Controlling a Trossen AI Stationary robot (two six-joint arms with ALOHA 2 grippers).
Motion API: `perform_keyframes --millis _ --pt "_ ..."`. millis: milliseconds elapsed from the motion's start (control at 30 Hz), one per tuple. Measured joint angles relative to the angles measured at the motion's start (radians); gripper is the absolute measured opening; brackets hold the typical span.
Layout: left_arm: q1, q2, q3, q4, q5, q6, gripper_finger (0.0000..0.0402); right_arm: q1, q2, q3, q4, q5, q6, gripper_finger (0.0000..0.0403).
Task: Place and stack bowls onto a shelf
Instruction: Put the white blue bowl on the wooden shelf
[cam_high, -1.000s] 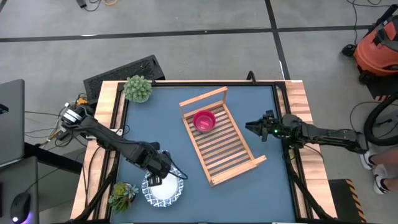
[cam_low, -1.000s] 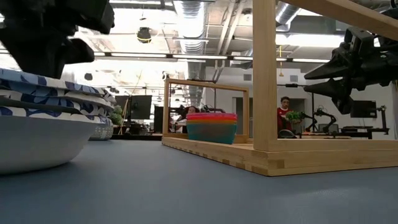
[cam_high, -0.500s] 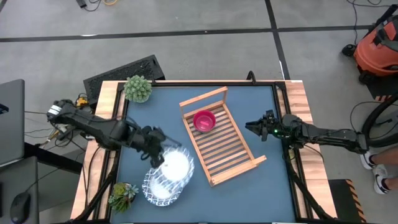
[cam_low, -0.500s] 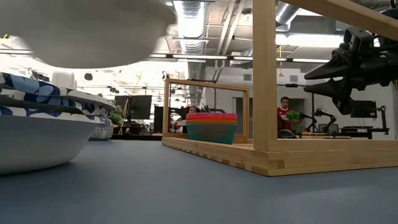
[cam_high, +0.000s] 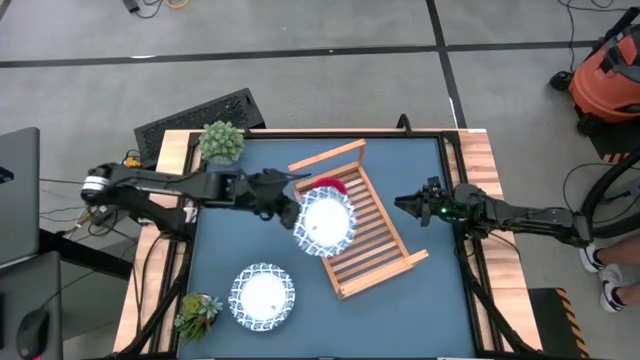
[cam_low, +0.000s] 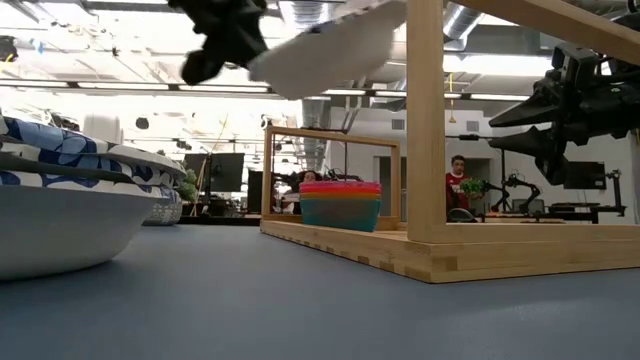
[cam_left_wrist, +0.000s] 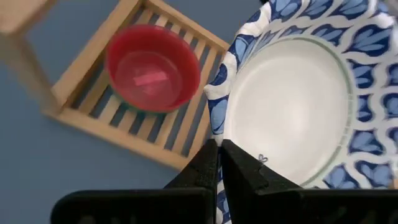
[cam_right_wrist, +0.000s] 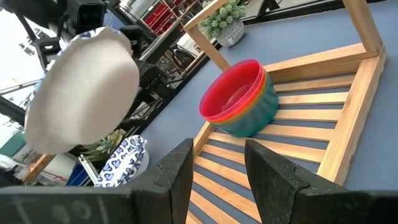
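The left gripper (cam_high: 290, 204) is clenched on the rim of a wide shallow white dish with a blue-patterned rim (cam_high: 325, 222), pinching its edge between both fingers (cam_left_wrist: 205, 171) and holding it in the air over the light wooden slatted rack (cam_high: 375, 250). In the high view the dish hangs above the middle of the rack, tilted, and hides part of the stacked small plastic bowls (cam_high: 330, 184) (only a red sliver of the top one shows past its edge). The left wrist view shows the red bowl (cam_left_wrist: 153, 68) sitting on the slats near one raised end rail, just beside the held dish (cam_left_wrist: 311, 99) and below it. In the low view the stack (cam_low: 340, 204) stands on the rack, red on top with green beneath.

A second white dish with a blue-patterned rim (cam_high: 262, 296) lies on the blue table top (cam_high: 420, 300) near the front edge, well apart from the rack, with a small green potted plant (cam_high: 198, 312) just beside it. Another round green plant (cam_high: 222, 142) stands at the far left corner.

The right gripper (cam_high: 408, 206) waits in the air beside the rack's right side, its fingers (cam_right_wrist: 277, 171) spread apart and holding nothing.
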Motion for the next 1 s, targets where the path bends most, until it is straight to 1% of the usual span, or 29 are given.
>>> perform_keyframes --millis 133,233,433,667,833,1000 --pt "0.014 0.089 0.003 0.106 0.044 -0.028 0.0 0.0 0.0 0.0 0.0 0.0 0.0 0.0171" --pt "0.017 0.157 0.034 0.127 0.051 -0.047 0.0 0.0 0.0 0.0 0.0 0.0 0.005 0.0171" --pt "0.018 0.297 0.131 0.121 0.055 -0.047 0.0 0.0 0.004 0.0 0.0 0.0 0.005 0.0171" --pt "0.021 0.429 0.24 0.056 0.059 -0.058 0.0 0.0 0.012 0.0 0.0 0.0 0.007 0.0171" --pt "0.034 0.47 0.259 0.055 0.067 -0.098 0.0 0.0 0.013 0.0 0.0 -0.001 0.007 0.0171" --pt "0.04 0.477 0.259 0.041 0.067 -0.124 0.0 0.002 0.013 0.0 0.0 -0.001 0.007 0.0171"
